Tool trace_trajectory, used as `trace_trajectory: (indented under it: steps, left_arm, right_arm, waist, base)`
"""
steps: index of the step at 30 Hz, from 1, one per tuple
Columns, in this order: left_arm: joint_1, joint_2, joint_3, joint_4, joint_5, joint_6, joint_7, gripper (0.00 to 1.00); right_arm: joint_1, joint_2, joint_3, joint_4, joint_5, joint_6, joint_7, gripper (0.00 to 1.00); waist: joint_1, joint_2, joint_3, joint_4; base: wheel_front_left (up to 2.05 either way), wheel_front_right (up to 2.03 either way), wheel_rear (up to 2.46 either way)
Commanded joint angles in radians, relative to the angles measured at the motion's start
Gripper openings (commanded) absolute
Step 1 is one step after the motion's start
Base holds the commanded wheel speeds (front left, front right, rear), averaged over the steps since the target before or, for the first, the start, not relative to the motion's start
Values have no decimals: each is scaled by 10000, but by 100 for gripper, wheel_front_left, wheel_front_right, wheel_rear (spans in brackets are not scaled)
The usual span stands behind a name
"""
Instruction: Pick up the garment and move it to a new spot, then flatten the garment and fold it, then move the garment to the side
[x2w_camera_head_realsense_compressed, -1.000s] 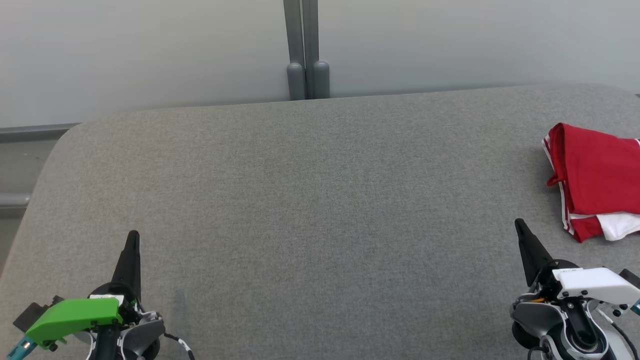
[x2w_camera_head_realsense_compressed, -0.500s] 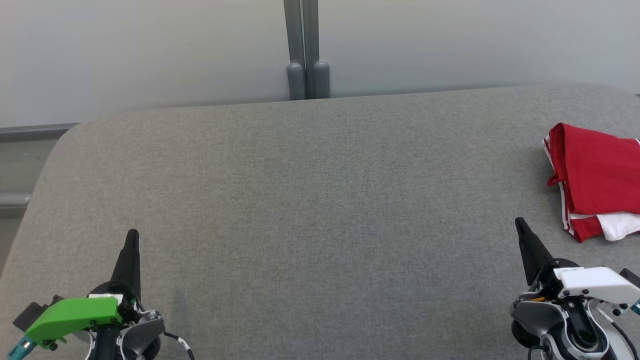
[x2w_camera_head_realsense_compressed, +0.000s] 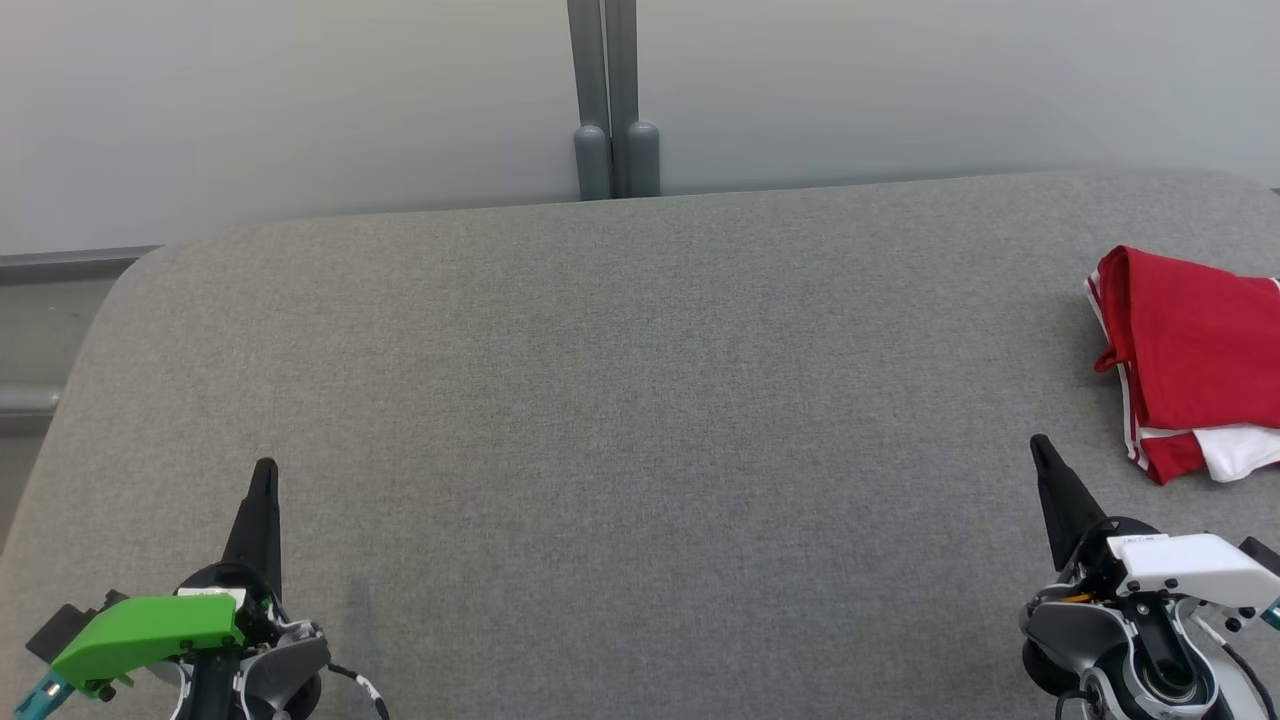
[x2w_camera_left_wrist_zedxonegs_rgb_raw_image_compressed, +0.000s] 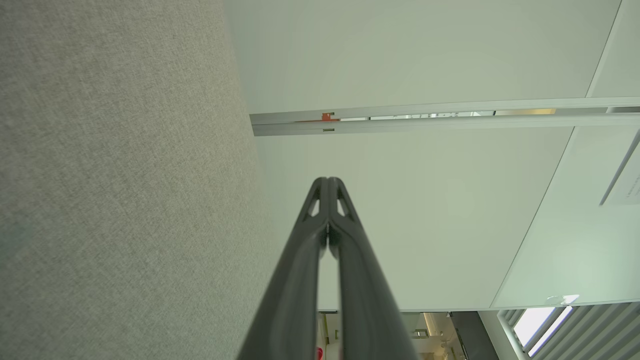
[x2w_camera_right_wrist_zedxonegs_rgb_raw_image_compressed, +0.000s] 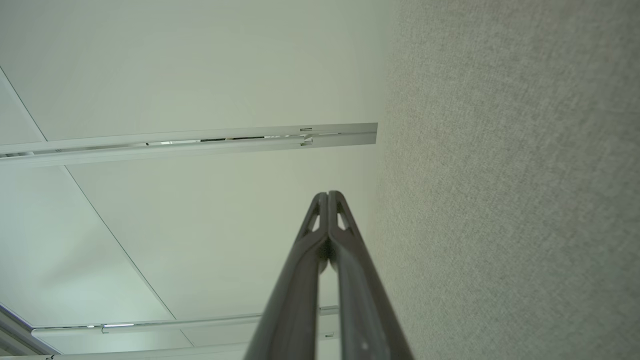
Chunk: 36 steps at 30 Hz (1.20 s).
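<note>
Nothing has moved in the last second. Both arms, the cloth and the camera sit exactly as they did before.

At the lower left of the head view, the left gripper (x2w_camera_head_realsense_compressed: 265, 472) rests low over the near edge of a wide table (x2w_camera_head_realsense_compressed: 640, 400) covered in grey fabric. Its green-capped wrist sits at the bottom of the frame. Its two long dark fingers are pressed together into one spike that points away from the robot, with nothing between them. The left wrist view shows the fingers meeting tip to tip, with grey fabric on one side and a pale wall panel beyond.

Across the middle, the table is plain grey fabric. Behind its far edge stands a pale wall with a grey upright post (x2w_camera_head_realsense_compressed: 605, 100).

At the lower right, the right gripper (x2w_camera_head_realsense_compressed: 1040, 448), on a white-capped wrist, mirrors the left. Its fingers are also closed on nothing, and they point up the frame with a slight lean to the left.

At the far right lies the garment (x2w_camera_head_realsense_compressed: 1190, 350). It is red with thin white stripes along its edges, and a white patch shows at its near corner. It is gathered into a compact, layered shape that the edge of the frame cuts off. It sits just beyond the right gripper and to its right, near it but not touching.

The garment looks already folded and set aside, which would leave the middle of the table free. The drawn-back, matching pose of the arms reads as a rest position, so the task is probably at or near its end.
</note>
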Motion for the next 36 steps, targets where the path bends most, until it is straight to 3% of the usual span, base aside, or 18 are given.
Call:
trace_trajectory:
  steps: [1,36]
  left_arm:
    - [-115,19,27,1,1,-59,45,0]
    - [-115,20,24,-2,-1,-57,43,0]
  right_arm:
    - [-70,9,-32,-45,-66,7,48,0]
    - [-78,51,-99,-38,-120,7,117,0]
  waist:
    - [0,0,0,0]
    - [0,0,0,0]
  base:
    - [0,0,0]
    - [0,0,0]
